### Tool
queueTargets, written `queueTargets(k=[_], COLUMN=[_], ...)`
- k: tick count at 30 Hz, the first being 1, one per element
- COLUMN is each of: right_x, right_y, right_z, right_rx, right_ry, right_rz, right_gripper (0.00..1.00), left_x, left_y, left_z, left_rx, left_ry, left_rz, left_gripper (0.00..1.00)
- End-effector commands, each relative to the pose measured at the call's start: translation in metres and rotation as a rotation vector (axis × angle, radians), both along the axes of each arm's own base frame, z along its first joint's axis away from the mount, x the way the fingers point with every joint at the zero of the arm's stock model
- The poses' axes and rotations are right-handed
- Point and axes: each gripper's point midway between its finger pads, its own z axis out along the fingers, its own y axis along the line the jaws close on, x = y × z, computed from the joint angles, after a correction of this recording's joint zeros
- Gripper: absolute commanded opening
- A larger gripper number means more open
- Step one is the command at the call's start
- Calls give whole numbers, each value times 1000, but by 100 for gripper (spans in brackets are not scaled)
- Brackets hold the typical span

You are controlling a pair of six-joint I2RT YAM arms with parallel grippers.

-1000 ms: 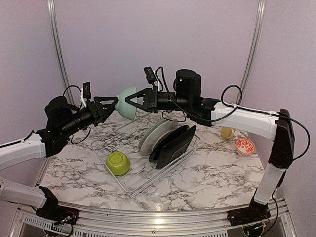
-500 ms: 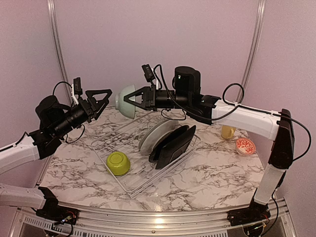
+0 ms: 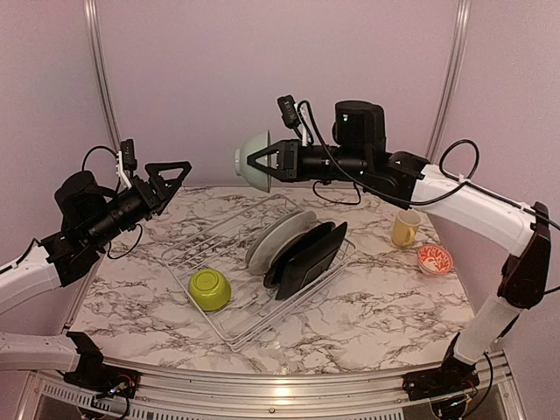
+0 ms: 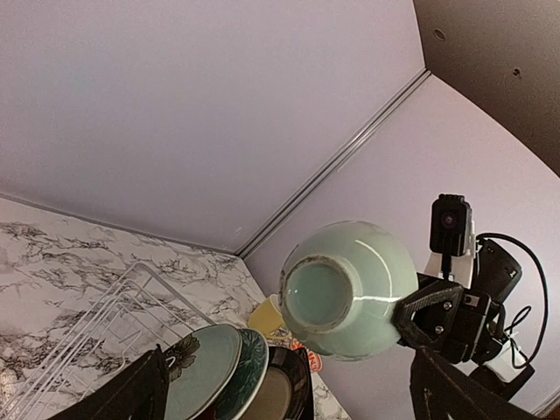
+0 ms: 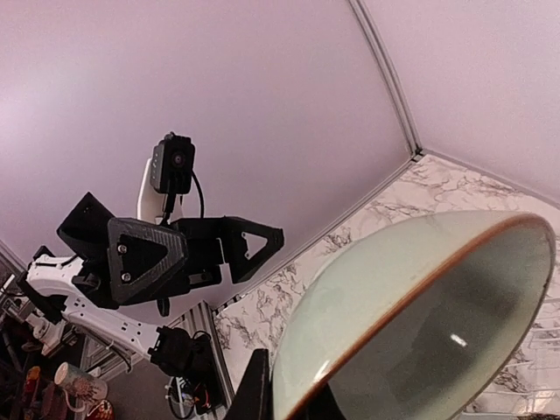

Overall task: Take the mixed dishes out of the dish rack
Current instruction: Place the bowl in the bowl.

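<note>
My right gripper (image 3: 265,164) is shut on the rim of the pale grey-green bowl (image 3: 253,161) and holds it on its side, high above the back of the dish rack (image 3: 254,325). The bowl's foot shows in the left wrist view (image 4: 348,290), its rim in the right wrist view (image 5: 411,306). My left gripper (image 3: 171,178) is open and empty, up in the air left of the bowl. The lime-green bowl (image 3: 210,289), whitish plates (image 3: 278,234) and black plates (image 3: 308,254) are in the rack.
The pale yellow mug (image 3: 404,227) and the small red-patterned bowl (image 3: 435,258) stand on the marble table (image 3: 385,306) at the right, outside the rack. The purple back wall is well behind both grippers.
My left gripper has let go of the grey-green bowl, opened and drawn back to the left. My right gripper has carried the bowl up and to the right.
</note>
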Motion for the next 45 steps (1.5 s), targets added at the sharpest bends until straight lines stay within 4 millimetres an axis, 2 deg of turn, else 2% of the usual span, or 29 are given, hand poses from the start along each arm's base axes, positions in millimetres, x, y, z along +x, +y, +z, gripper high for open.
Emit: queueTargets(k=[1,7,11,14,19,27,32,36,45], right_x=[20,51,60,67,80,83,90,95,96], right_y=[-69,-150,-206,-245,-318,-419,-456,-477,-476], right_z=[73,49,32,12,-31,-94,-135,-166,-219], right_rx=[22,-229,-401,-543,-723,-836,-847,-864,-904], right_ry=[-240,-314,-327,-309,-185,102,282,389,488], right_rz=[-239,-577,-772,-899,-1084,-1265,-1256,-1263,-1205], right_gripper=[0,0,0,0,0,0,0,0,0], left_x=[1,3,6,8,11,13,14,13,8], left_y=[2,1,-1,-4,-8,-13,-14,-12,-7], left_z=[-11,-16,-18,-20,-22,-24,-27,-29,-33], left_rx=[49,65,80,92,96,108,120,128,118], left_ry=[15,24,26,28,30,35,38,40,48], left_rz=[17,18,16,12,2,-13,-15,-14,-2], left_gripper=[99,99,99,99,99,99,99,99,99])
